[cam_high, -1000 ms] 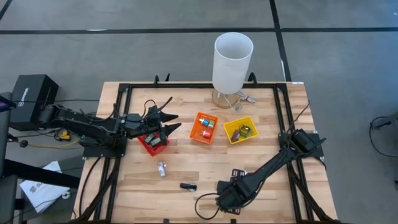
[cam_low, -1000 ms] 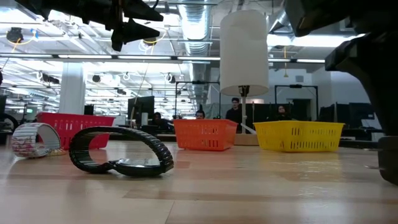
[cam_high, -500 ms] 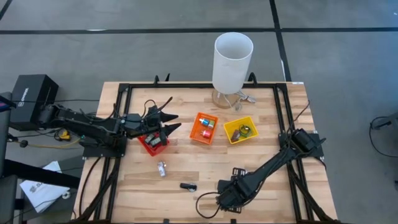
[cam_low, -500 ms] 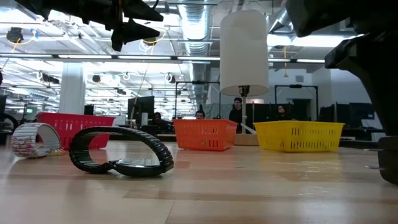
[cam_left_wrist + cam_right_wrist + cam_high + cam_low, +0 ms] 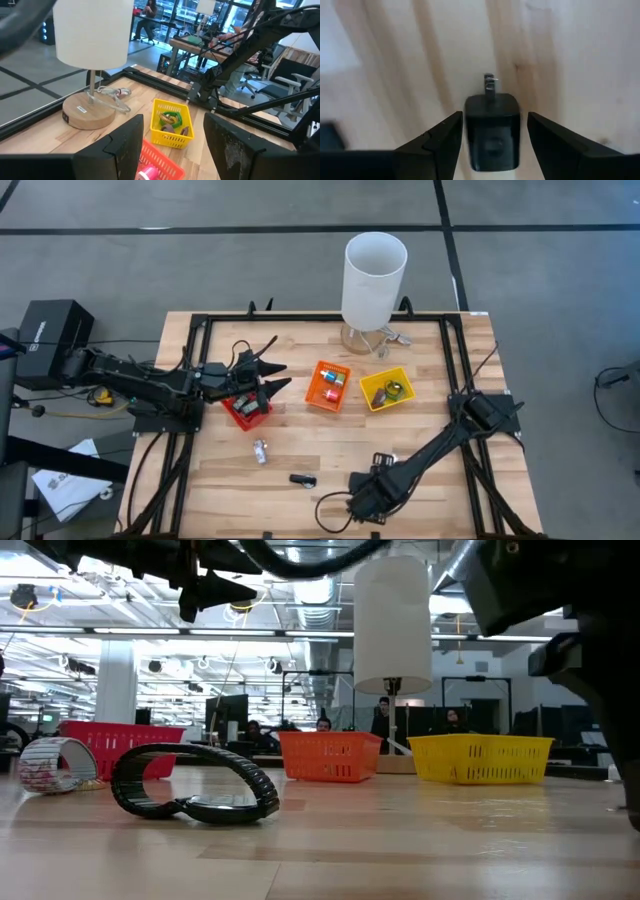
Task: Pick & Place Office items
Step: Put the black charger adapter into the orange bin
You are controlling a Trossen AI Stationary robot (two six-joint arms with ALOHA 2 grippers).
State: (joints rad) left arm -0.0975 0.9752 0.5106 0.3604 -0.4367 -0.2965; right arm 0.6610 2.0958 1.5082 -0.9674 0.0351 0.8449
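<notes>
I have the right gripper (image 5: 492,150) low over the near edge of the table (image 5: 330,435), at about six o'clock on the tabletop in the high view, with its fingers (image 5: 442,142) spread and nothing pinched. Directly between them, seen through the right wrist camera, lies a black charger block (image 5: 492,130), a small rectangular piece with metal prongs at its far end. Its long axis runs straight out from the wrist, in line with the gap, so the fingers flank its two long sides; both appear to stand clear of it, though I cannot tell how high the tips hang above the wood. My judgement is that the coming move turns on that alignment: a straight descent and squeeze across the narrow width should take it, with no turn of the wrist. The left gripper (image 5: 268,376) waits at about nine o'clock, also spread and empty, over the red bin (image 5: 244,411), well apart from the block, so the right arm is plainly the nearer. Other items remain loose on the table: a small black piece (image 5: 301,479) at about seven o'clock from centre and a silvery wristwatch (image 5: 260,450) beyond it. The orange bin (image 5: 328,385) and yellow bin (image 5: 387,389) sit near centre.
</notes>
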